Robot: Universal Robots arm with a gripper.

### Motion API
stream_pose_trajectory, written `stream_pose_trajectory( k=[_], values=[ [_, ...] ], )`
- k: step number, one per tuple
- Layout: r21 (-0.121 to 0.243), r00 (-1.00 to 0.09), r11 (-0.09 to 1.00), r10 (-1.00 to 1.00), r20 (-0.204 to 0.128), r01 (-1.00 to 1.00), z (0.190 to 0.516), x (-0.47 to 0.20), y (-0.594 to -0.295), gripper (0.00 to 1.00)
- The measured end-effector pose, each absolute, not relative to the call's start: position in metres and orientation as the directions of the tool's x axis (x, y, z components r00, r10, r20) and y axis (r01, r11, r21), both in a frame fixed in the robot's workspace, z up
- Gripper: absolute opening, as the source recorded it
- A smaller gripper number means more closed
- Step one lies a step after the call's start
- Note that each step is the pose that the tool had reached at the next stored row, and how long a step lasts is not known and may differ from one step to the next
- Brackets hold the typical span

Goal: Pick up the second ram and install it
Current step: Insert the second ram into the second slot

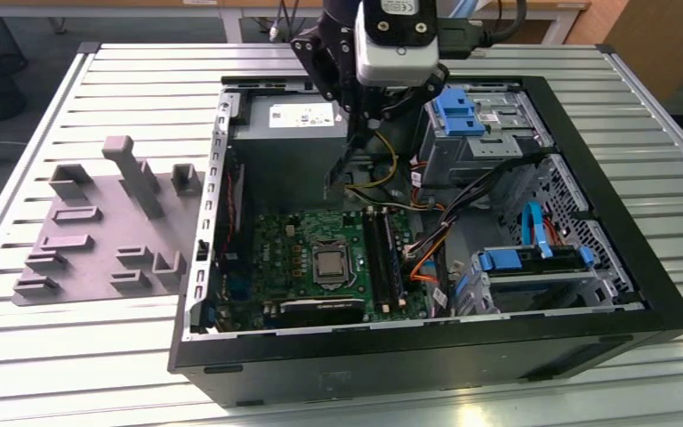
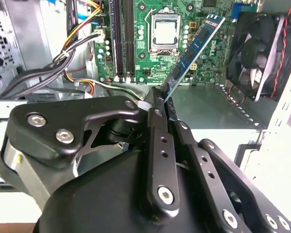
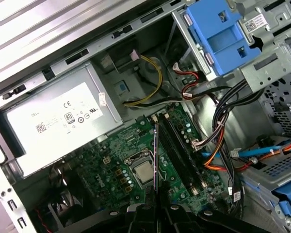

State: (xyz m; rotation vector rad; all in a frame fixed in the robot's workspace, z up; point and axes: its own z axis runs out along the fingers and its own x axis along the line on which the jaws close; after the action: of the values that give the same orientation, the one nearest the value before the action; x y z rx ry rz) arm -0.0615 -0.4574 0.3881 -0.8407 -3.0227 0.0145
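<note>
From my screen, in the second wrist view, the gripper [image 2: 161, 99] is closest: two matte black metal fingers [image 2: 157, 141], flat bars studded with round screw heads, pressed together on the near end of the second ram [image 2: 194, 48]. The stick is a thin, flat, long blue-green board with dark square chips along its face, and it juts out from the fingertips at a slant, up in the air above the motherboard [image 2: 203, 19] and not in any slot. In the first wrist view I see the same stick edge-on, a dark sliver [image 3: 156, 155] rising from the fingers.

Beyond it lies the green motherboard, flat and densely dotted, with the shiny square metal processor [image 2: 165, 31] in its silver frame. Beside that run the long black plastic memory slots [image 2: 123, 39], parallel and narrow. Off to one side sits a round black fan [image 2: 259, 48].

Farther out in the exterior view, the gripper [image 1: 348, 169] hangs above the open black computer case [image 1: 437, 356], near the grey boxy power supply [image 1: 288, 120]. The case rests on a ribbed metal table [image 1: 140, 71], with grey blocky printed holders [image 1: 104, 222] on the exterior view's left.
</note>
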Motion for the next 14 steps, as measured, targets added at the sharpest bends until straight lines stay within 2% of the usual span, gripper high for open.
stream_pose_trajectory(
  k=[8, 14],
  values=[
    [-0.011, -0.787, 0.787, 0.617, 0.001, 0.617, 0.3874, -0.0615, -0.4574, 0.14],
    [-0.011, -0.817, 0.817, 0.577, 0.001, 0.577, 0.3866, -0.0620, -0.4581, 0.14]
  ],
)
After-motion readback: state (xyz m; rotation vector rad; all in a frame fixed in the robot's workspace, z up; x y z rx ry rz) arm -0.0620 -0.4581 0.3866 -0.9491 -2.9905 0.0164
